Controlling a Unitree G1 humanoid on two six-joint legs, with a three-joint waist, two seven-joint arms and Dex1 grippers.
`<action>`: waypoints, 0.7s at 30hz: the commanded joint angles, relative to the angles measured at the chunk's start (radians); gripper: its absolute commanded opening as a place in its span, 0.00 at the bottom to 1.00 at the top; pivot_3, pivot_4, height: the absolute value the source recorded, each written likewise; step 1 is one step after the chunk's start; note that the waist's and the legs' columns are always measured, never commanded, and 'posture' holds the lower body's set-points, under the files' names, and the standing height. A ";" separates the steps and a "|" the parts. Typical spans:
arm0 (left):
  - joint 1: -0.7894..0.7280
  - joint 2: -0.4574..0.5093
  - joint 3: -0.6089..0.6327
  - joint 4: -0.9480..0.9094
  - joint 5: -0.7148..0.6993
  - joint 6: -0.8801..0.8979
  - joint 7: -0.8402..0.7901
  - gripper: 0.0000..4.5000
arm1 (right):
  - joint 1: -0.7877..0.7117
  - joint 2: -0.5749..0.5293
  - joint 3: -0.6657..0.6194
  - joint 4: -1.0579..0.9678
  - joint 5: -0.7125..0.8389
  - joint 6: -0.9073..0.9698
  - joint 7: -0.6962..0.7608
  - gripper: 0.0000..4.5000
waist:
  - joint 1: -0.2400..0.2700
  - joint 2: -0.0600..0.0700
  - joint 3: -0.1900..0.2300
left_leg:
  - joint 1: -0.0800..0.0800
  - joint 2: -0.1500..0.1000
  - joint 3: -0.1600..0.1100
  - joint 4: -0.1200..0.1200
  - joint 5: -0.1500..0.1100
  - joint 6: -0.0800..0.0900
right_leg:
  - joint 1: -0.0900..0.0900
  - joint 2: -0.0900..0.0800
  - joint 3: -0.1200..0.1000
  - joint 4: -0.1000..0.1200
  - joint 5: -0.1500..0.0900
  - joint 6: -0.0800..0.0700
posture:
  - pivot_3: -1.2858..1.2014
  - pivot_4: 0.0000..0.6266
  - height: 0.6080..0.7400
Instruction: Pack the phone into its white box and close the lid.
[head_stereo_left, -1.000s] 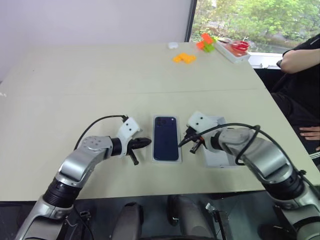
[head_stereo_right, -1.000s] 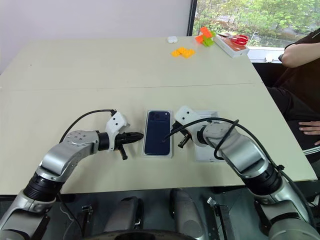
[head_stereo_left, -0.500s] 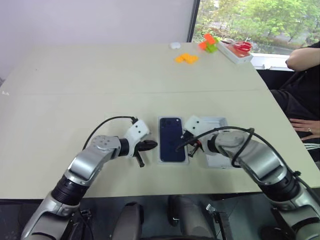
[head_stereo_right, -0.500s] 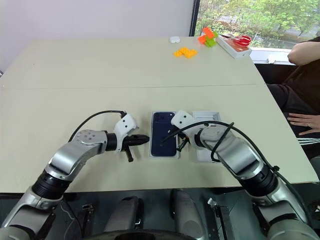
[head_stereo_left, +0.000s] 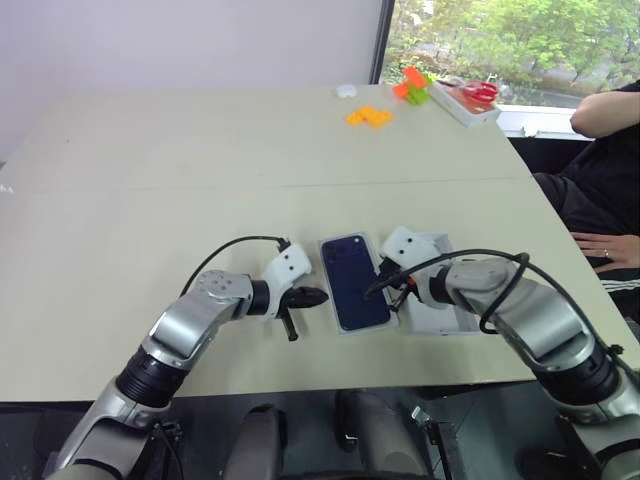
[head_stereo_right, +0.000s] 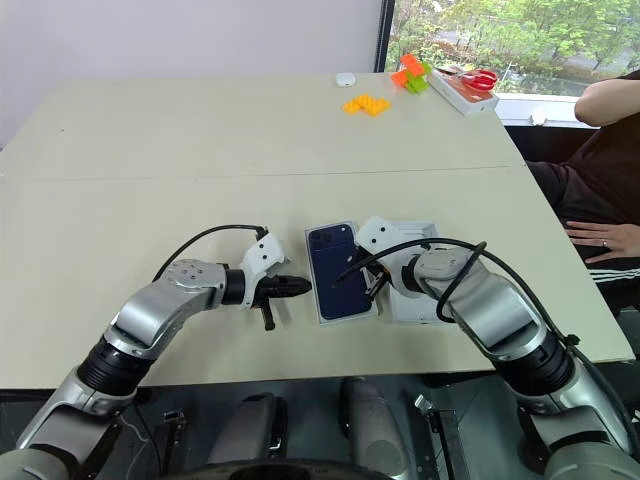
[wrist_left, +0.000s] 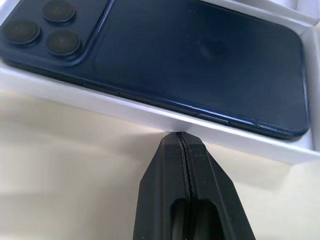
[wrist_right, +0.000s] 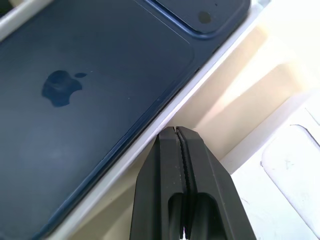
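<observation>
The dark blue phone (head_stereo_left: 355, 283) lies back up inside the white box (wrist_left: 125, 107), camera bump at the far end. The box sits slightly askew on the table, near end swung right. My left gripper (head_stereo_left: 318, 296) is shut, its tip against the box's left wall. On the other side my right gripper (head_stereo_left: 385, 288) is shut too, its tip at the box's right wall (wrist_right: 150, 145). A shallow white piece (head_stereo_left: 440, 310) with a rounded recess lies just right of the box, partly behind my right arm. I cannot tell whether it is the lid.
Orange blocks (head_stereo_left: 369, 116), green and orange blocks (head_stereo_left: 413, 85), a small white object (head_stereo_left: 346, 91) and a white box with red scissors (head_stereo_left: 470, 97) lie at the table's far right. A person's arm (head_stereo_left: 605, 110) and hand (head_stereo_left: 603, 245) show at the right edge.
The box with the phone has turned, its near end swinging to the right. My left gripper moved right with it, up to the box's left wall.
</observation>
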 joint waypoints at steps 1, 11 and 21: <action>-0.021 -0.004 0.038 -0.007 -0.001 -0.028 0.007 0.00 | -0.017 -0.017 -0.018 -0.067 0.036 -0.013 0.041 0.28 | 0.000 0.000 0.000 | 0.000 0.000 0.000 0.000 0.000 0.000 | 0.000 0.000 0.000 0.000 0.000 0.000 | 0.52 0.24 0.94; -0.001 -0.015 0.088 -0.038 -0.056 -0.001 -0.007 0.00 | -0.023 -0.122 -0.103 -0.058 0.042 -0.032 0.081 0.72 | 0.001 0.000 0.000 | 0.000 0.000 0.000 0.000 0.000 0.000 | 0.000 0.000 0.000 0.000 0.000 0.000 | 0.52 0.24 0.94; 0.008 -0.012 0.052 -0.059 -0.057 0.003 -0.027 0.00 | -0.031 -0.157 -0.146 -0.020 0.054 -0.050 0.101 0.72 | 0.002 0.000 0.000 | 0.000 0.000 0.000 0.000 0.000 0.000 | 0.000 0.000 0.000 0.000 -0.001 -0.001 | 0.52 0.24 0.94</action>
